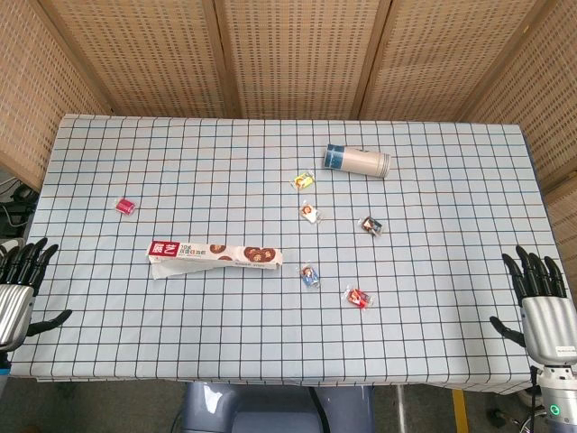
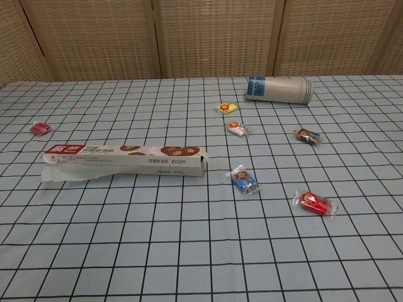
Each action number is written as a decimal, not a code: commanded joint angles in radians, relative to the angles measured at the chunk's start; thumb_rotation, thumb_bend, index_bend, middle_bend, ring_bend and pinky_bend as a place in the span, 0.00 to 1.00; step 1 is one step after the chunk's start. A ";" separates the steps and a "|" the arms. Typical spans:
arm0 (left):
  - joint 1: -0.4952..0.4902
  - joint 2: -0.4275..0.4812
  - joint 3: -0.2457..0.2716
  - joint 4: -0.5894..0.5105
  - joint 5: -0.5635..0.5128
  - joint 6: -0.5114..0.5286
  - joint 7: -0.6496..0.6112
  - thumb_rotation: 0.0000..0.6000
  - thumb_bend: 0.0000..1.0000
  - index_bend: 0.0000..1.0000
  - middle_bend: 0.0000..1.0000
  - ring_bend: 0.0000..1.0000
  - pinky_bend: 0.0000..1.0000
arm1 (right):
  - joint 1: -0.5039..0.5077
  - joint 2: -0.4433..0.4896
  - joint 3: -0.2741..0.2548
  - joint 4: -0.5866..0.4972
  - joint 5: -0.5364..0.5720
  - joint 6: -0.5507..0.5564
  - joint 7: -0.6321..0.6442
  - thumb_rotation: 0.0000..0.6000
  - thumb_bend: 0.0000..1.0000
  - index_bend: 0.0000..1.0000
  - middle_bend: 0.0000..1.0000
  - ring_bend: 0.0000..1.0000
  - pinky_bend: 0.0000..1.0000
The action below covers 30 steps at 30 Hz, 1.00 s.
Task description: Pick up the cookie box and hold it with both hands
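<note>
The cookie box (image 1: 215,253) is a long, narrow white carton with a red end and cookie pictures, lying flat left of the table's middle; in the chest view the cookie box (image 2: 124,159) has a loose white flap at its left end. My left hand (image 1: 22,278) hovers at the table's left edge, fingers spread, holding nothing, well left of the box. My right hand (image 1: 539,290) is at the right edge, fingers apart and empty, far from the box. Neither hand shows in the chest view.
A blue and white tube (image 1: 357,161) lies on its side at the back. Several small wrapped candies are scattered: a yellow one (image 1: 302,180), one (image 1: 311,213), one (image 1: 371,225), a blue one (image 1: 310,275), a red one (image 1: 358,297), and a red one (image 1: 124,206) far left.
</note>
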 commanded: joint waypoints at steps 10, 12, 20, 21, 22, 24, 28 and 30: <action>-0.113 -0.051 -0.035 0.042 -0.021 -0.159 0.025 1.00 0.00 0.00 0.00 0.00 0.00 | 0.005 0.001 0.003 0.011 0.014 -0.019 0.016 1.00 0.00 0.00 0.00 0.00 0.00; -0.166 -0.070 -0.055 0.053 -0.039 -0.232 0.032 1.00 0.00 0.00 0.00 0.00 0.00 | 0.008 -0.001 0.007 0.014 0.025 -0.028 0.016 1.00 0.00 0.00 0.00 0.00 0.00; -0.442 -0.241 -0.128 0.227 -0.172 -0.640 0.030 1.00 0.00 0.00 0.00 0.00 0.00 | 0.013 -0.006 0.030 0.017 0.078 -0.044 -0.010 1.00 0.00 0.00 0.00 0.00 0.00; -0.460 -0.253 -0.130 0.238 -0.186 -0.672 0.021 1.00 0.00 0.00 0.00 0.00 0.00 | 0.013 -0.006 0.032 0.018 0.082 -0.045 -0.011 1.00 0.00 0.00 0.00 0.00 0.00; -0.473 -0.265 -0.131 0.250 -0.197 -0.696 0.012 1.00 0.00 0.00 0.00 0.00 0.00 | 0.013 -0.007 0.033 0.019 0.086 -0.046 -0.011 1.00 0.00 0.00 0.00 0.00 0.00; -0.492 -0.291 -0.132 0.279 -0.210 -0.719 0.000 1.00 0.00 0.00 0.00 0.00 0.00 | 0.015 -0.009 0.037 0.026 0.093 -0.050 -0.010 1.00 0.00 0.00 0.00 0.00 0.00; -0.527 -0.352 -0.127 0.368 -0.236 -0.754 0.006 1.00 0.00 0.02 0.00 0.00 0.02 | 0.021 -0.018 0.042 0.053 0.125 -0.081 0.001 1.00 0.00 0.00 0.00 0.00 0.00; -0.537 -0.376 -0.128 0.399 -0.242 -0.757 0.000 1.00 0.00 0.07 0.00 0.02 0.07 | 0.023 -0.020 0.043 0.060 0.130 -0.087 0.003 1.00 0.00 0.00 0.00 0.00 0.00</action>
